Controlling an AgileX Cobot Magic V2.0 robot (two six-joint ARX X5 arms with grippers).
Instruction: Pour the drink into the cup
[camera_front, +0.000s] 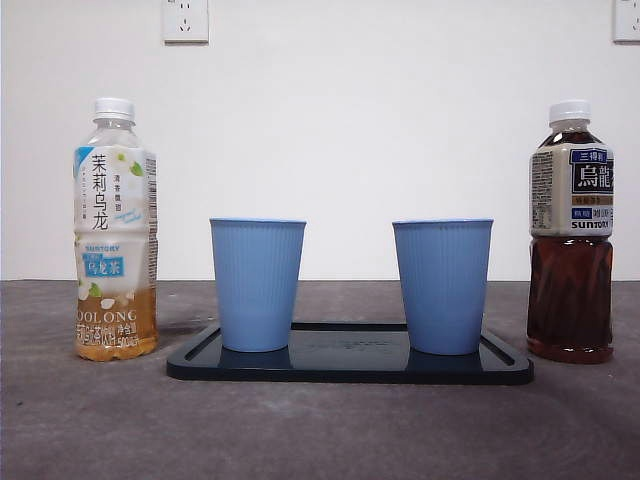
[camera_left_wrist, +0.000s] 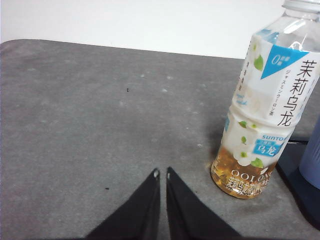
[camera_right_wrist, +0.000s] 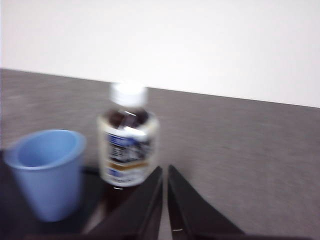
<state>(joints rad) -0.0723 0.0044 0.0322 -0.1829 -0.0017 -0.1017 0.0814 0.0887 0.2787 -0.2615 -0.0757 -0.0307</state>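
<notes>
Table: you've got a grey table (camera_front: 80, 420) with everything lined up in one row across it, so both arms get a straight shot at their own side.

Tray: black tray (camera_front: 350, 370) sits mid-table, probably there to catch drips. Both cups stand on it.

Dark tea bottle: the dark oolong bottle (camera_front: 571, 235) stands upright just off the tray's right end, white cap on, mostly full. My guess is it's parked there for the right arm.

Jasmine bottle: the jasmine oolong bottle (camera_front: 115, 235) stands upright off the tray's left end, capped, only a bit of amber tea at the bottom.

Cups: left blue cup (camera_front: 257, 285) and right blue cup (camera_front: 442, 285) are upright, mouths open, well apart from each other, each near its own end of the tray. Can't see inside from the front; the one in the right wrist view looks empty.

Right gripper: your right gripper (camera_right_wrist: 165, 172) hovers near the dark bottle, jaws pressed together, holding nothing. View's blurry.

Left gripper: left gripper (camera_left_wrist: 161, 175) hangs over bare table just beside the jasmine bottle, jaws together too, empty.

Progress: nothing poured yet, I'd say. You'll need the jaws apart before grabbing a bottle, and those caps look like trouble.
</notes>
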